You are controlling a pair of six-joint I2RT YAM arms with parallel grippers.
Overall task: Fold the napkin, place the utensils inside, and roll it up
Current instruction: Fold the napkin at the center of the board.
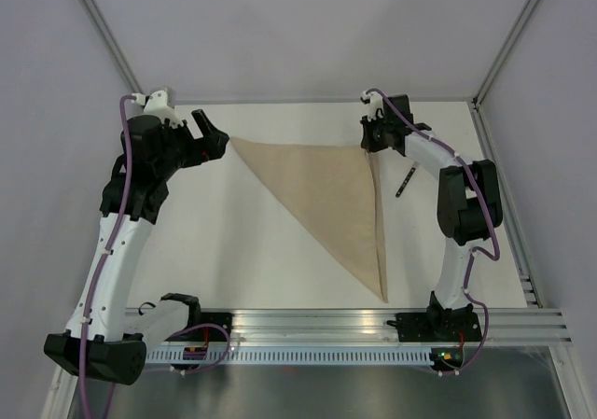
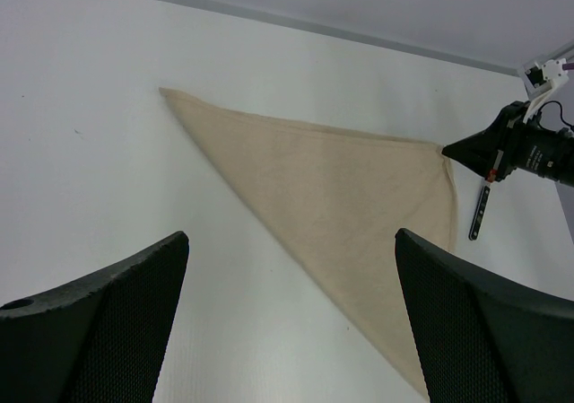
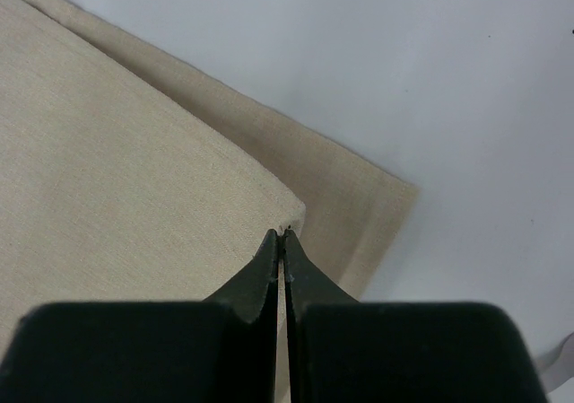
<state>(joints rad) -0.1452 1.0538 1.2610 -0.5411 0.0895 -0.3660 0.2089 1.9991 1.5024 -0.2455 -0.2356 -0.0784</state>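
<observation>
Pinching napkin (image 1: 326,195) top corner w/ R gripper (image 3: 283,234) clamped tight, prob. squaring triangle fold; holding L gripper (image 1: 213,135) wide open, empty; leaving fork (image 1: 404,180) beside for later

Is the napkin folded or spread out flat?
Folded: the napkin lies as a triangle, with two offset layers showing at its corner.

illumination was bright, even and diffuse, from overhead. shadows on the table (image 1: 233,251) were faint and soft-edged. in the right wrist view the right gripper (image 3: 285,237) appeared soft-edged at close range, while the napkin (image 3: 117,197) weave was resolved.
</observation>
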